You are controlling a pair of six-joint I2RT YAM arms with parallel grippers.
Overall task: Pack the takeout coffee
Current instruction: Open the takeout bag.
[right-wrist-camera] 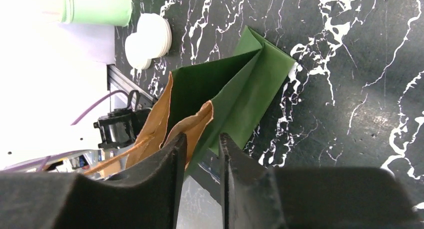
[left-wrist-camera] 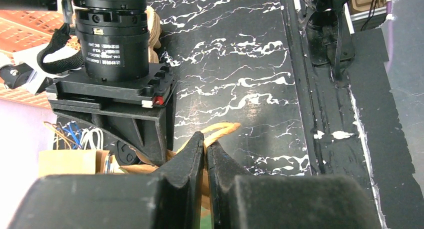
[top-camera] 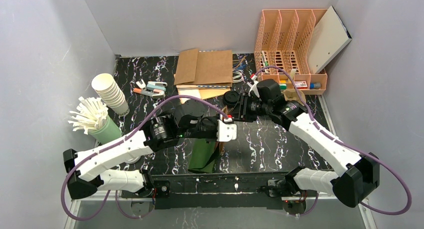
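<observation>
A green paper bag [top-camera: 202,156] with a brown inside lies near the table's front middle, its mouth lifted toward the grippers. My left gripper [top-camera: 227,120] is shut on the bag's tan twine handle [left-wrist-camera: 222,130], which sticks out past the closed fingertips of that gripper [left-wrist-camera: 205,141]. My right gripper [top-camera: 236,109] faces it from the right. In the right wrist view the right gripper [right-wrist-camera: 202,139] is narrowly open, with the bag's [right-wrist-camera: 250,89] green rim edge at the gap between the tips. No coffee cup shows in either gripper.
A stack of white paper cups [top-camera: 111,93] and a green cup of straws [top-camera: 95,120] stand at the left. White lids [right-wrist-camera: 147,41] lie near the left arm. Flat brown bags [top-camera: 205,69] and an orange file organizer [top-camera: 290,44] are at the back.
</observation>
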